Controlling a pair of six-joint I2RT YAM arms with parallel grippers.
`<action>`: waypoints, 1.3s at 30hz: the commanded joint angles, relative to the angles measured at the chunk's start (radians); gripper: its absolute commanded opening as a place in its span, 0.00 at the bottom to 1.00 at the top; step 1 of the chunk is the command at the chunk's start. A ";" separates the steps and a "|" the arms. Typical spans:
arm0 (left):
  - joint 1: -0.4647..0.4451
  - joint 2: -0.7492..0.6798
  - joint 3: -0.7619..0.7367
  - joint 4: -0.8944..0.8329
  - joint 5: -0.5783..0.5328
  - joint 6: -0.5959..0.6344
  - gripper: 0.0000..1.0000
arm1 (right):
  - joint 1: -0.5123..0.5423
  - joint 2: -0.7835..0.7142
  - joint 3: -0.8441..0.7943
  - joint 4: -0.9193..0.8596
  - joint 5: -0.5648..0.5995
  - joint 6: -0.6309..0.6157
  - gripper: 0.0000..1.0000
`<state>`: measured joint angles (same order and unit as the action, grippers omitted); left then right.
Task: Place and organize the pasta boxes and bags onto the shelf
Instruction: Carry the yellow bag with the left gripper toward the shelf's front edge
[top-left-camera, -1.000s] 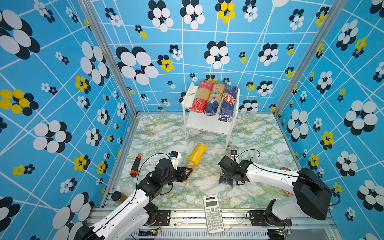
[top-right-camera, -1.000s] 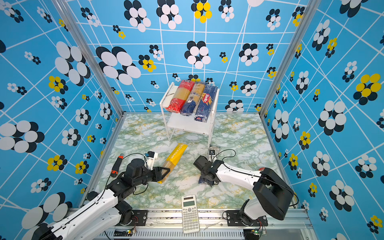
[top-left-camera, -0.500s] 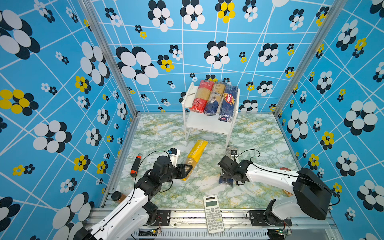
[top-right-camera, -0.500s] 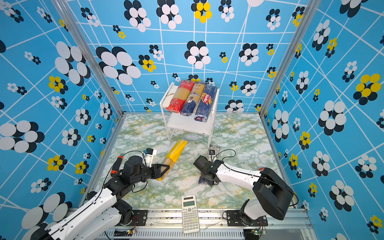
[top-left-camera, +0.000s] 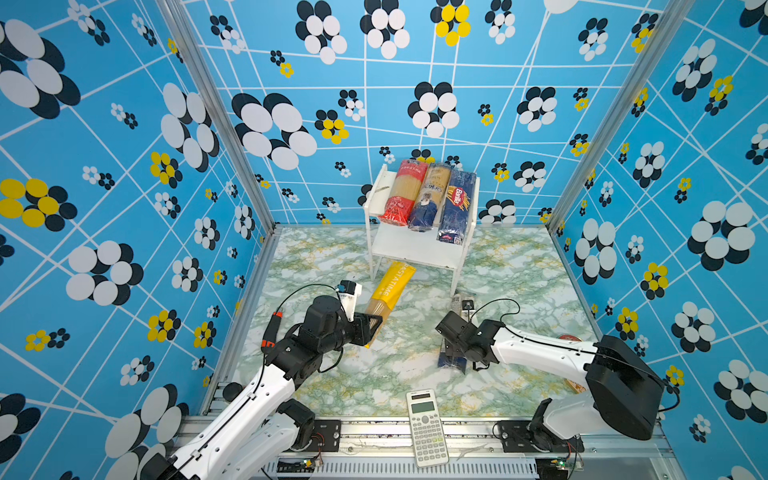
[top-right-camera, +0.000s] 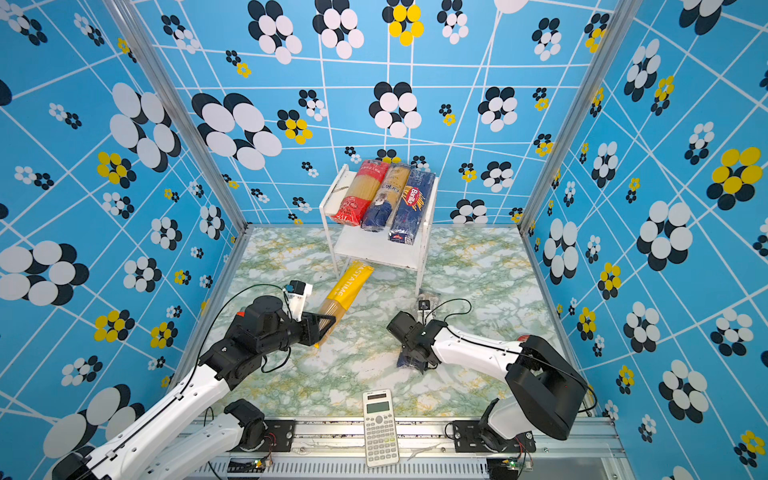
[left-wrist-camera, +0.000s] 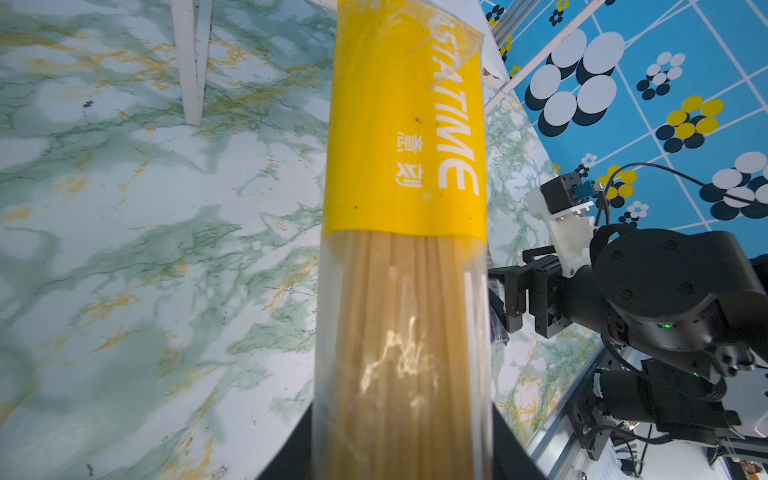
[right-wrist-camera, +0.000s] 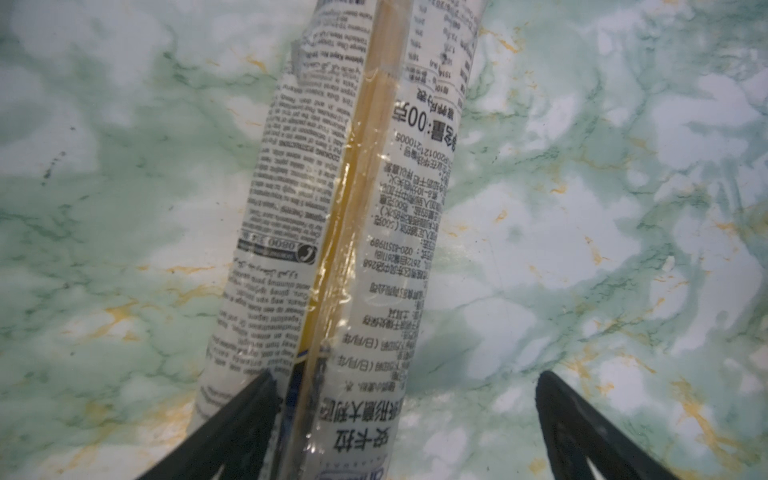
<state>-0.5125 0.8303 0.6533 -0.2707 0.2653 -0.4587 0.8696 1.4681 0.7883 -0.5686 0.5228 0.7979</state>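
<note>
My left gripper (top-left-camera: 368, 330) (left-wrist-camera: 401, 457) is shut on the clear end of the yellow bag (top-left-camera: 388, 291) (left-wrist-camera: 403, 124). Its yellow end reaches the front edge of the lower board of the white shelf (top-left-camera: 411, 249) (top-right-camera: 374, 249). On the top tier lie a red-ended bag (top-left-camera: 403, 193), a navy-ended clear bag (top-left-camera: 430, 197) and the dark blue Barilla box (top-left-camera: 457, 205), side by side. Another navy-ended clear bag (top-left-camera: 453, 361) (right-wrist-camera: 353, 208) lies on the marble floor. My right gripper (top-left-camera: 455, 349) (right-wrist-camera: 405, 415) hangs open over it, one finger above the bag, the other beside it.
A white calculator (top-left-camera: 426, 428) lies at the front edge. The black-and-orange utility knife (top-left-camera: 271, 332) rests by the left wall rail. A round red-rimmed object (top-left-camera: 567, 337) shows behind the right arm. Patterned walls close in three sides.
My left gripper has carried the yellow bag away from the front, toward the shelf's lower board. The right arm and the bag under it have not moved.
</note>
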 joint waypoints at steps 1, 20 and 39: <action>0.005 -0.003 0.101 0.109 -0.038 0.096 0.02 | -0.004 0.024 0.020 -0.023 0.017 0.006 0.99; 0.012 0.211 0.255 0.253 -0.079 0.127 0.03 | -0.006 0.014 0.029 -0.037 0.032 -0.002 0.99; 0.028 0.333 0.307 0.383 -0.110 0.068 0.03 | -0.016 0.017 0.026 -0.026 0.036 -0.019 0.99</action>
<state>-0.4946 1.1690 0.8841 -0.0948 0.1654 -0.3813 0.8608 1.4754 0.7975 -0.5720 0.5381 0.7933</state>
